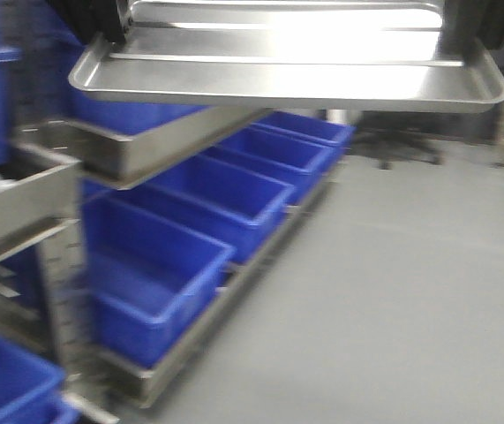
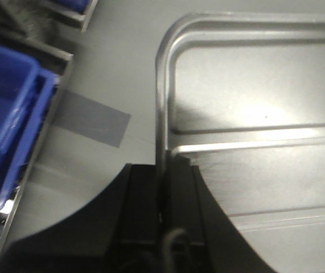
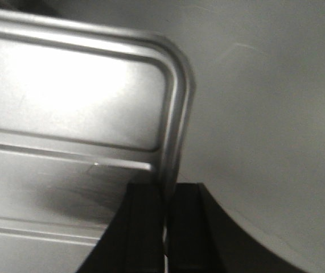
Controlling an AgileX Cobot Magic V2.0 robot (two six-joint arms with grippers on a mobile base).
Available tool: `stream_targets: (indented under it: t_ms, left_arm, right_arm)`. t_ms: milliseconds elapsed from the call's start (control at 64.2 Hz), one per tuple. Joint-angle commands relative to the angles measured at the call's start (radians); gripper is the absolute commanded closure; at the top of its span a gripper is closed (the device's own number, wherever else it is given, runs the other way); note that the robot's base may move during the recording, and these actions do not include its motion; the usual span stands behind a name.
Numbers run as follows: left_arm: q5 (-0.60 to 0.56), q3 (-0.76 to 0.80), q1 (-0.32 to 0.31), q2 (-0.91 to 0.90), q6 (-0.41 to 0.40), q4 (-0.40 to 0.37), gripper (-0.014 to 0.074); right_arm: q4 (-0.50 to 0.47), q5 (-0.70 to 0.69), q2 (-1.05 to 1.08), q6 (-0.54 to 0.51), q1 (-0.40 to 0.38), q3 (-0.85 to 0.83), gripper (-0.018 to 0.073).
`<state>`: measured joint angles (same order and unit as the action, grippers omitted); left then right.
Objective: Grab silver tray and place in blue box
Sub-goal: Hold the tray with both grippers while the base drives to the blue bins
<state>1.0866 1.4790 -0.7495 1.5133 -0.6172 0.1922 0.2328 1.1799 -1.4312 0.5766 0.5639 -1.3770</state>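
Observation:
The silver tray (image 1: pixel 287 62) hangs in the air at the top of the front view, shiny, with raised ridges along its floor. My left gripper (image 2: pixel 163 170) is shut on the tray's left rim (image 2: pixel 161 102), one finger on each side of it. On the opposite side, my right gripper (image 3: pixel 165 190) is shut on the right rim (image 3: pixel 176 125). Only dark parts of the arms show at the tray's ends in the front view. Several blue boxes stand in a row on a low rack below and to the left; the nearest open one (image 1: pixel 159 283) is deep and holds nothing I can see.
A steel rack with angled shelves (image 1: pixel 137 150) holds the boxes on the left. Grey floor (image 1: pixel 410 291) stretches to the right. A grey tape patch (image 2: pixel 91 120) marks the floor beside a blue box (image 2: pixel 8 125). A dark chair base (image 1: pixel 402 146) stands far back.

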Motion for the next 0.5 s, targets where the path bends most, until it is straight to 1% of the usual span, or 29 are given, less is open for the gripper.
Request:
stream_targets:
  t_ms: [0, 483]
  left_arm:
    - [-0.042, 0.039, -0.007, -0.043, 0.011, 0.028, 0.0701]
    - [-0.042, 0.039, -0.007, -0.043, 0.011, 0.028, 0.0701]
  right_arm:
    - [0.038, -0.009, 0.039, -0.027, -0.001, -0.023, 0.0501]
    - [0.038, -0.008, 0.039, -0.027, -0.001, -0.023, 0.0501]
